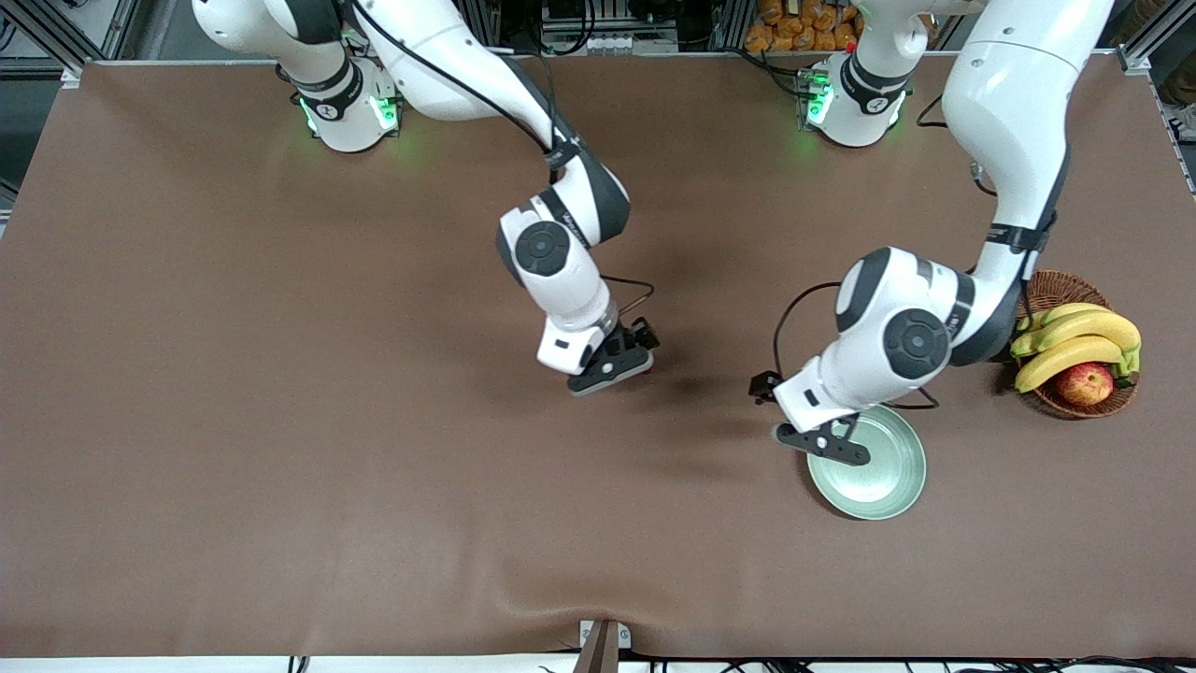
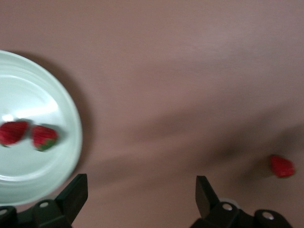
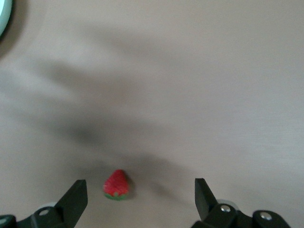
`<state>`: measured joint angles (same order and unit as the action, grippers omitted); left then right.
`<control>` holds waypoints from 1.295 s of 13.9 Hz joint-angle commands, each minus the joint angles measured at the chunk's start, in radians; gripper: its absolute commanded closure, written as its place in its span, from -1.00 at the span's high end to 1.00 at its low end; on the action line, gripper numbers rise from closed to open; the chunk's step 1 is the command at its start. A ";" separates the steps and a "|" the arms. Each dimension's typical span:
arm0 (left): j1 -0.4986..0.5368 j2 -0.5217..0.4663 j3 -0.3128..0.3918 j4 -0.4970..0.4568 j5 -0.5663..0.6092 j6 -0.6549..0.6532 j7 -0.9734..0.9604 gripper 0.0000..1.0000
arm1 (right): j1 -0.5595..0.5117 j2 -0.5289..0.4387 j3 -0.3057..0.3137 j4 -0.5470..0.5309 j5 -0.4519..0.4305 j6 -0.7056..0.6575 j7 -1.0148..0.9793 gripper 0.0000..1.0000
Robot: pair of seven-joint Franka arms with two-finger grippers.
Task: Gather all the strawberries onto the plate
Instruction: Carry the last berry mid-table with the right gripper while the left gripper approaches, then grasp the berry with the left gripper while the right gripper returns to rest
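Nearest the front camera: plate point(image 1: 878, 491), toward the left arm's end of the table, with two strawberries point(image 2: 29, 134) already on it, seen only in the left wrist view, lying touching or nearly so, close to the middle. Over the plate's edge: left gripper point(image 1: 824, 442), fingers spread wide, holding nothing, already moving.

Still loose on the table point(image 1: 280, 467): third strawberry point(image 3: 116, 184), well apart from the plate, toward the table's middle. Right over it: right gripper point(image 1: 612, 367), fingers wide apart, empty. Berry not centred between the fingers, but lying close to one of them, tip pointing away from the wrist camera.

Likely step: right gripper withdrawing, left closing on that last berry, then carrying it across to the plate.

Risks from here:
- Off-centre closing, with the near finger shoving the berry sideways and rolling it away instead of pinching it.
- Coming down too low and crushing so small and soft a thing against the table.
- Crowding at the berry, with the right gripper not yet clear of where the left must arrive.
- Dropping onto the shallow rim and bouncing the berry, or its neighbours, out.

Also present, untouched: basket point(image 1: 1056, 285) with bananas point(image 1: 1074, 341) and apple point(image 1: 1084, 383).
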<state>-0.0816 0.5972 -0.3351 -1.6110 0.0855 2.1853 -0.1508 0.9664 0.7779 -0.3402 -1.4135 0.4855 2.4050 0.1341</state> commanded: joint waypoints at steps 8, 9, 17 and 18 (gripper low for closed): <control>-0.230 0.070 0.008 -0.010 0.002 0.094 -0.354 1.00 | -0.148 -0.479 -0.269 -0.318 -0.147 -0.375 -0.148 1.00; -0.250 0.081 0.010 -0.013 0.002 0.111 -0.358 1.00 | -0.199 -0.515 -0.249 -0.318 -0.209 -0.412 -0.145 1.00; -0.348 0.179 0.034 -0.007 0.081 0.241 -0.476 0.68 | -0.807 -0.758 0.227 -0.308 -0.453 -0.679 -0.140 1.00; -0.348 0.181 0.034 -0.009 0.091 0.242 -0.481 0.63 | -0.808 -0.776 0.227 -0.308 -0.472 -0.701 -0.139 1.00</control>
<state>-0.4219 0.7708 -0.3100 -1.6282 0.1372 2.4151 -0.5983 0.1923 0.0644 -0.1553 -1.6866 0.0613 1.7297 -0.0137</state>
